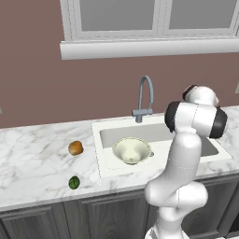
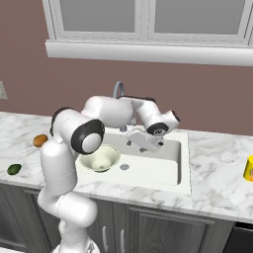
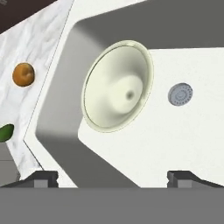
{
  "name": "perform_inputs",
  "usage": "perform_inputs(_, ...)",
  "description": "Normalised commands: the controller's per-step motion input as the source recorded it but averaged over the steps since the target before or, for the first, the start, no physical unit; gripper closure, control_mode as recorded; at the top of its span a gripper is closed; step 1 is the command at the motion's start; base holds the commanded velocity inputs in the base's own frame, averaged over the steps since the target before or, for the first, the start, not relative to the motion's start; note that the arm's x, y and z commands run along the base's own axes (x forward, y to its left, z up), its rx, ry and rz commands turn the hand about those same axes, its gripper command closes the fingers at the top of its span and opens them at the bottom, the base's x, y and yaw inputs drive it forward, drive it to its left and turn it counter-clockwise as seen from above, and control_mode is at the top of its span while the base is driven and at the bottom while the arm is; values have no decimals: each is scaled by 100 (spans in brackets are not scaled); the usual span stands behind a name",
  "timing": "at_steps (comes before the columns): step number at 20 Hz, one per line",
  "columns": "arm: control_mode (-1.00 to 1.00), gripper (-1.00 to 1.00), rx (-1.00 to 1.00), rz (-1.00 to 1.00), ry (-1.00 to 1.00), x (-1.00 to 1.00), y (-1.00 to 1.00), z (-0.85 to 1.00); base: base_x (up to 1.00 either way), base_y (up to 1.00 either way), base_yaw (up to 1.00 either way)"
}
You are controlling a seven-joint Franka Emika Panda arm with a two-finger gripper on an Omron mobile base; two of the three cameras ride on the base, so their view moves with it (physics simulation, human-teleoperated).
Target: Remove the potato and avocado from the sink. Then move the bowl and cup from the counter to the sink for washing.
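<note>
Nearest the base, on the counter (image 1: 37,154) to the left of the sink (image 1: 105,154), lay the avocado (image 1: 73,182) close to the front edge, with the potato (image 1: 75,148) a little further back; both were already out of the basin. Inside the sink the bowl (image 1: 132,150) sat upright in the left half, just left of the drain (image 3: 180,94). The gripper (image 2: 142,141) hung above the middle of the sink with its fingers spread wide and nothing between them. Well to the right of the sink, on the counter, stood the cup (image 2: 248,168), the one item left to move. Behind the sink rose the faucet (image 1: 145,98).

The step in hand seemed to be fetching the cup. To do it well, the arm would likely need to lift clear of the sink wall and the faucet first, swing right, come down over the cup with the fingers either side of it, and close squarely so it would not tip.
</note>
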Motion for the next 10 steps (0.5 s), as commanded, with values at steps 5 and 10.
perform_inputs(5,-100,-100,-14,0,0,-28,-21,37,0,0,0)
perform_inputs(10,-100,-100,-21,0,0,-29,-20,34,0,0,0)
